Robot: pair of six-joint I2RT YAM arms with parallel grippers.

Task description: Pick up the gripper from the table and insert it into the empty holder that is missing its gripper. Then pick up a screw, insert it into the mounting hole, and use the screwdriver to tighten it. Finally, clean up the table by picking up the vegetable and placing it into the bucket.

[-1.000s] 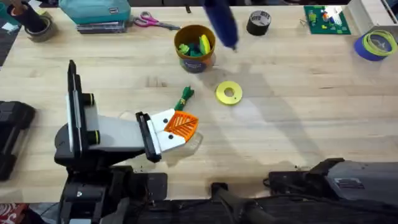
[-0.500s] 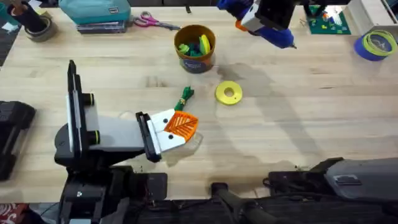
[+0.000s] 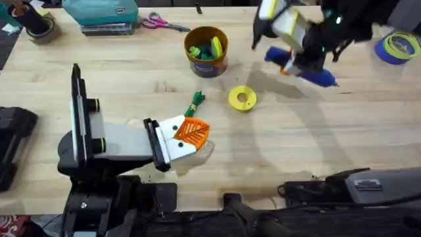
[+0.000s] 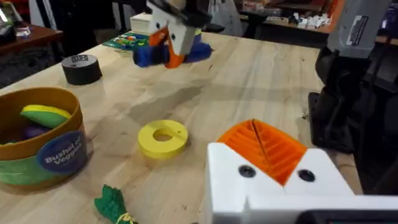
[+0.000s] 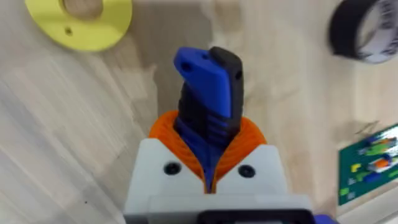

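We see a pale wooden table [image 3: 342, 138] with visible grain, evenly lit, soft shadows falling across it. Along its far edge lie a teal case [image 3: 100, 11], scissors [image 3: 161, 24] and tape rolls [image 3: 398, 47]. Beyond the table, in the left wrist view, stand dark benches [image 4: 298, 22] cluttered with gear.

On the blue label band of the bucket [image 4: 38, 146], seen from the left wrist, white letters read "Bushel of" on the top line; the line below reads "Veggies!". The black tape roll [image 4: 81, 68] at the far side of the table carries a small white label on its top, too blurred to read. A white sticker on the right arm [image 4: 362, 28] bears print that cannot be made out.
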